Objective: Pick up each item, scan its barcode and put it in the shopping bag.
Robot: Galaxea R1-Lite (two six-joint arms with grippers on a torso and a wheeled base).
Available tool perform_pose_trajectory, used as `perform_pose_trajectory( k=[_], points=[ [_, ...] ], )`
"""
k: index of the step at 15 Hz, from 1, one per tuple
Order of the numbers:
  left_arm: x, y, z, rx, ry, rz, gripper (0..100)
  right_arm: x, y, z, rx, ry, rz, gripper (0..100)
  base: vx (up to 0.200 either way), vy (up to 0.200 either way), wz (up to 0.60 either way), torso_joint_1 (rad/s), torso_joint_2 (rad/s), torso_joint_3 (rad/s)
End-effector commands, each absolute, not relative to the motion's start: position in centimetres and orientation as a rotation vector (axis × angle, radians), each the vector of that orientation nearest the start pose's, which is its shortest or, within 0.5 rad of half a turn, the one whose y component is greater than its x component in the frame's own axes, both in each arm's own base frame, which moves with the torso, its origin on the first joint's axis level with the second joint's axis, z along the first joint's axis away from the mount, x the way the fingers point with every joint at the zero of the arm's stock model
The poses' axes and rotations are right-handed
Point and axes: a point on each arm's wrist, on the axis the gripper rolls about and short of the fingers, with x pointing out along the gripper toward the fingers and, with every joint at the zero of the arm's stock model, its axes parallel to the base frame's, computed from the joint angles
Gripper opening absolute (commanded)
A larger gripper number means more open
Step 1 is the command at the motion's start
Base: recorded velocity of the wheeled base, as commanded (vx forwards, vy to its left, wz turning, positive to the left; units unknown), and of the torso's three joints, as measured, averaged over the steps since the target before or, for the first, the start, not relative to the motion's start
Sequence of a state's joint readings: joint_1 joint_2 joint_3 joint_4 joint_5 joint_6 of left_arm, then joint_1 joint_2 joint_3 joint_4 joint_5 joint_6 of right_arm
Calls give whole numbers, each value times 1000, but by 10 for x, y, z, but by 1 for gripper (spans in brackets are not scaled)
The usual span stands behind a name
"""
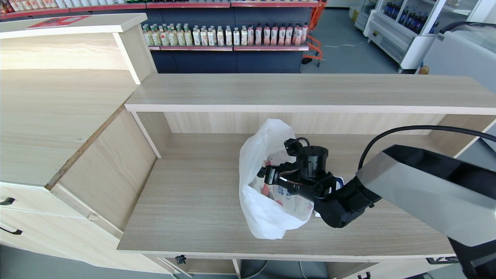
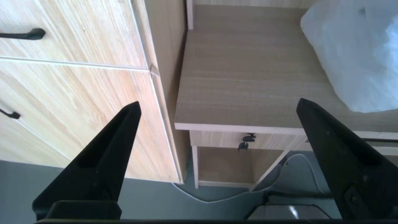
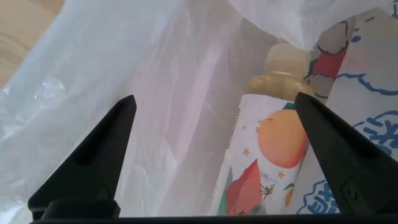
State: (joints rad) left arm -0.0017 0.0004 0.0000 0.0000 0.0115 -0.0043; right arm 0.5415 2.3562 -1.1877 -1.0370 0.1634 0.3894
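Shopping bag (image 1: 267, 221), white plastic, stands mid-surface (image 1: 186, 201), mouth open.
Inside bag: pale-capped bottle (image 3: 267, 162), printed packet (image 3: 364, 118) just beside it.
Right pincer (image 3: 214, 98) in bag mouth, reaching in from 4 o'clock; fingers apart, gripping nothing.
Left pincer (image 2: 219, 104) spread, empty, off surface's 7 o'clock corner.
Judgement: bagging largely done. Likely left: draw right arm out.

This is a shop, a small supermarket by the look of it. Behind the light-wood checkout surface (image 1: 186, 209) a dark shelf unit (image 1: 232, 62) with red edging carries a long row of bottled drinks (image 1: 224, 35) (pale labels at one end, pinker ones at the other). Glass-fronted coolers (image 1: 399, 27) stand at the far right, and a white plastic shopping bag (image 1: 263, 221) sits on the surface.
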Motion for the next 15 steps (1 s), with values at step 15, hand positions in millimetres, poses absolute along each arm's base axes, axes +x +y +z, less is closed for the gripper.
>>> perform_pose_trajectory(
  k=[15],
  points=[
    [-23,0,75,-5,0,11,100,86,9,136,19,158,29,100,0,0,0,0,0,0]
  ],
)
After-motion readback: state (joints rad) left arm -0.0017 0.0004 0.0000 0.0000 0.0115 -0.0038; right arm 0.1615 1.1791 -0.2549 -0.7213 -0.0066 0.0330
